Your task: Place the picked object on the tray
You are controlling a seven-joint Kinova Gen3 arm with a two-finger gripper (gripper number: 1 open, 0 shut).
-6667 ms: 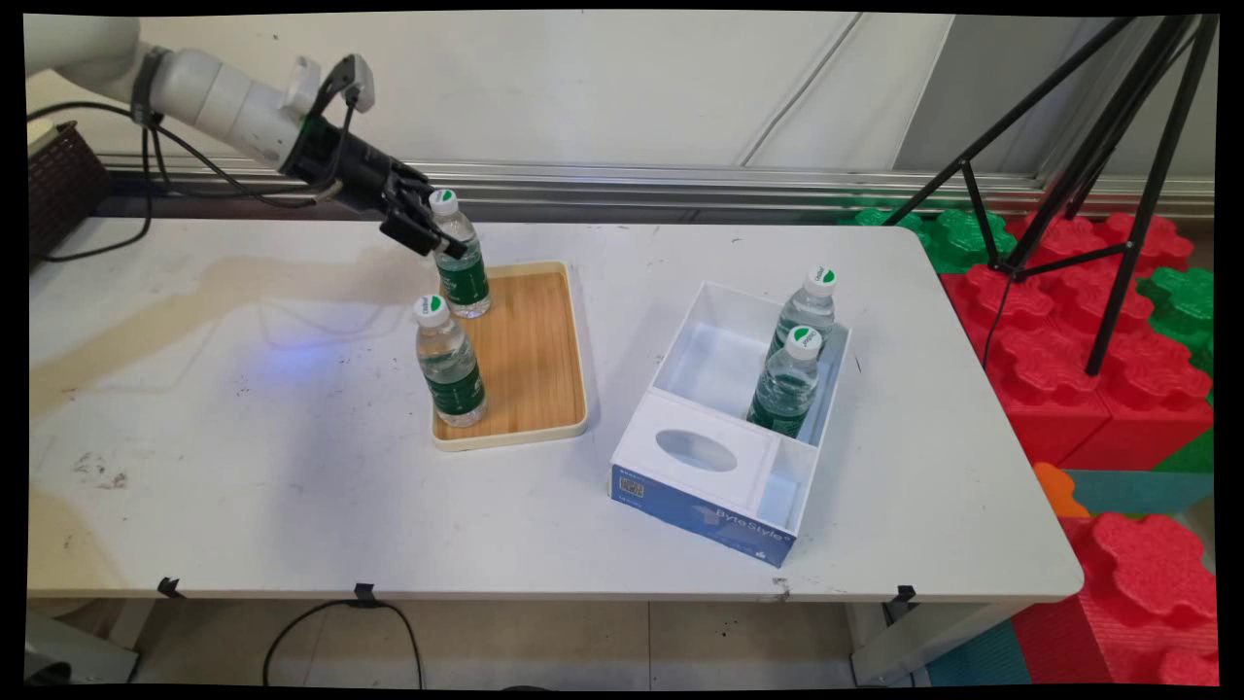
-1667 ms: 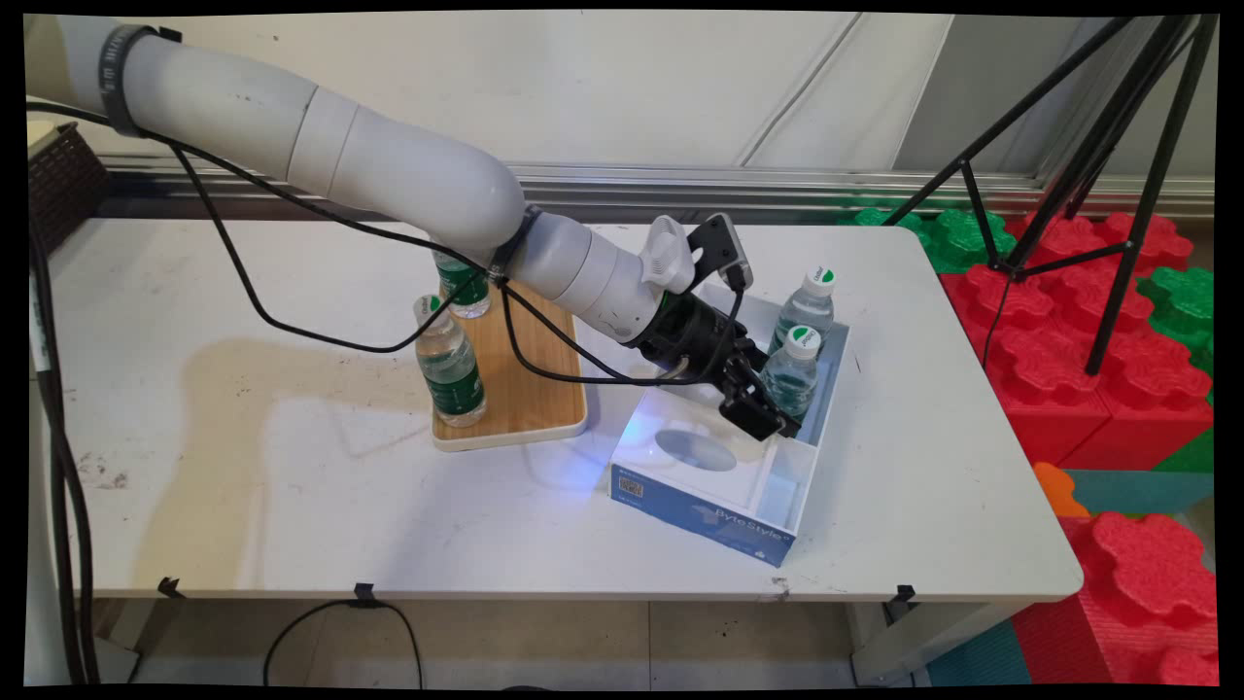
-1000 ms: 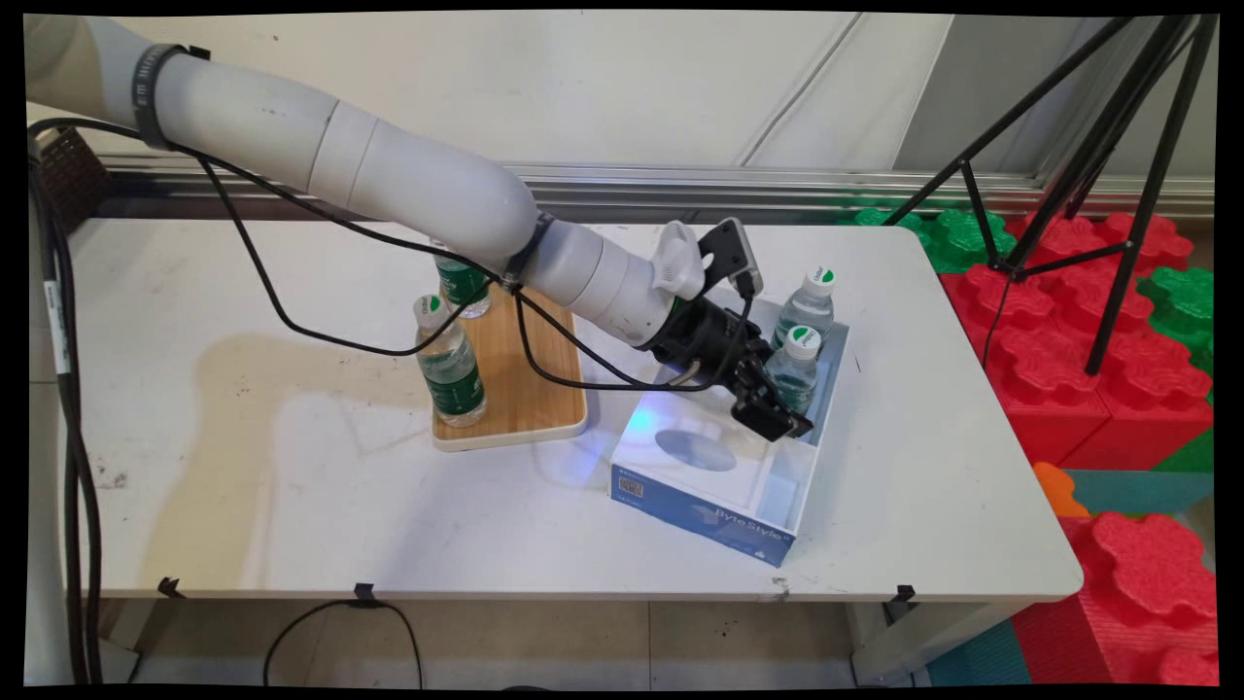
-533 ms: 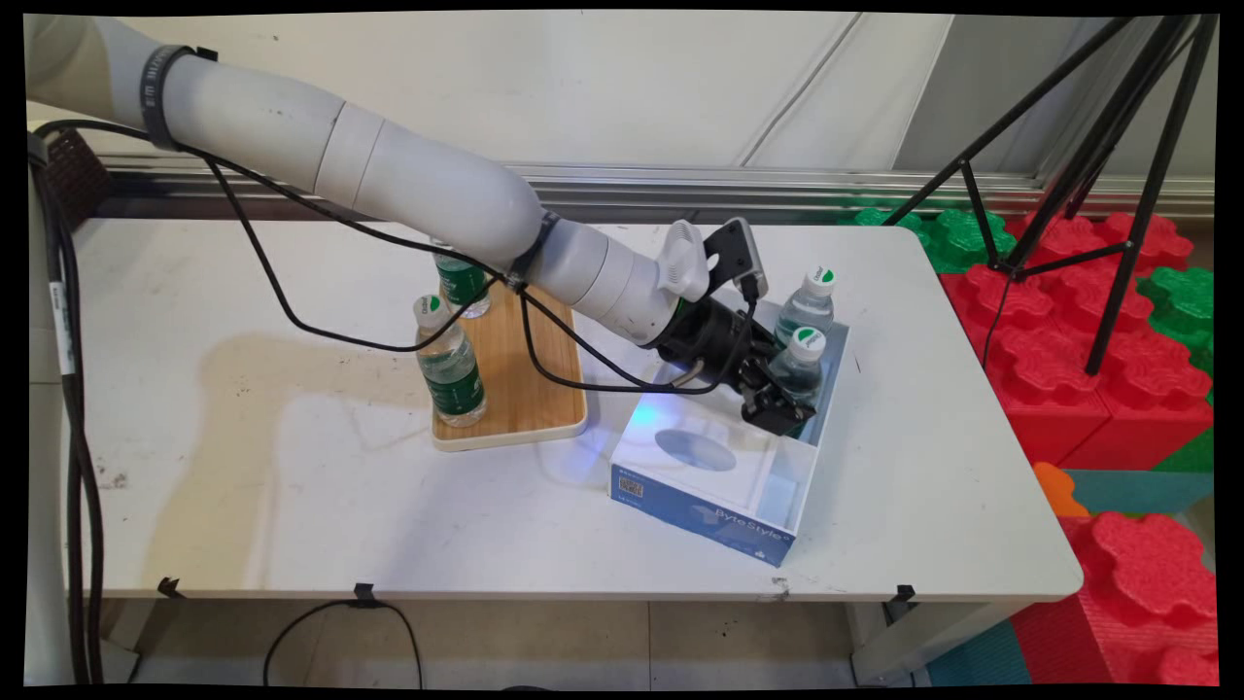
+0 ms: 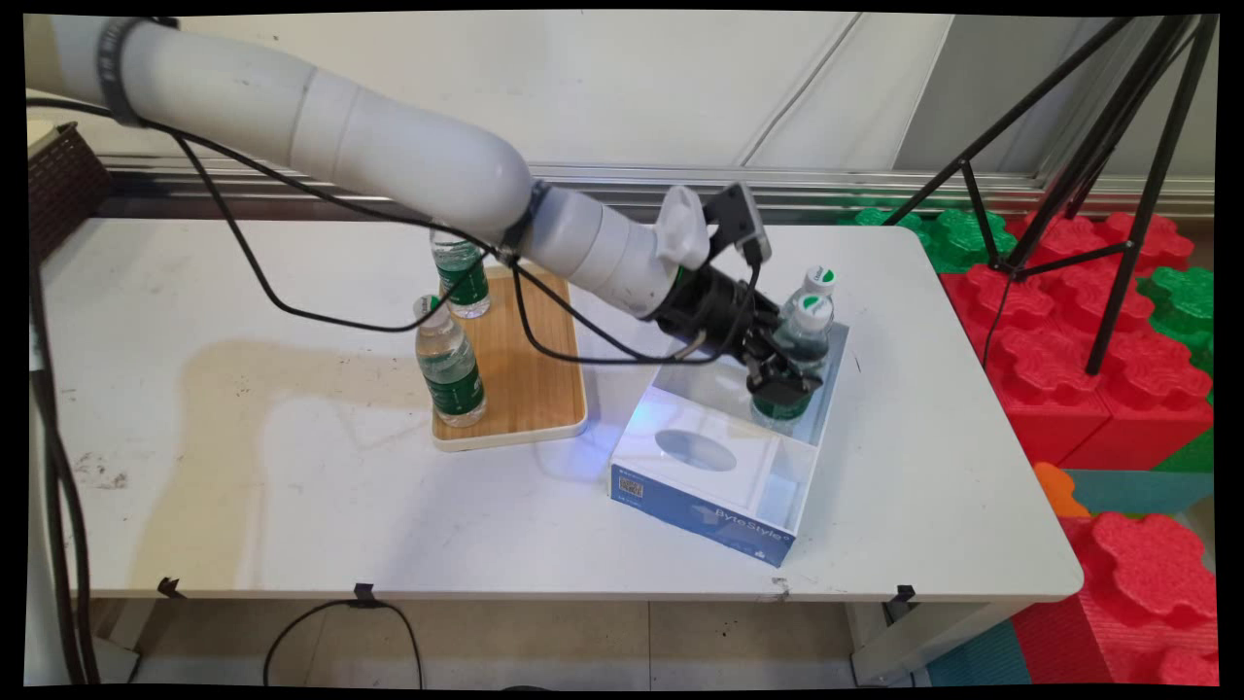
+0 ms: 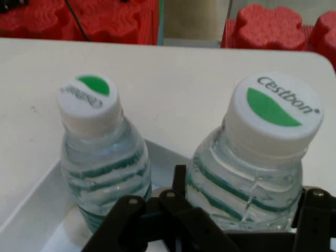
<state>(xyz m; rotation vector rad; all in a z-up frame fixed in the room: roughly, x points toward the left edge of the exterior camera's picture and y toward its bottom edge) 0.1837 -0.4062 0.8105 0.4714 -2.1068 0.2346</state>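
White table [image 5: 243, 467] — scuffed, stained, red foam blocks [image 5: 1118, 389] beside, tripod [image 5: 1098, 156] behind

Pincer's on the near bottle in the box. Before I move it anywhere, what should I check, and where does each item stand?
1. Pincer shut round the near bottle: ok.
2. Near bottle upright in the grip: ok.
3. Gap to the far bottle: ok, apart in the hand view.
4. Near bottle's base above the box walls: cannot tell.
5. Hanging cable free of the front tray bottle: cannot tell; it crosses the neck.
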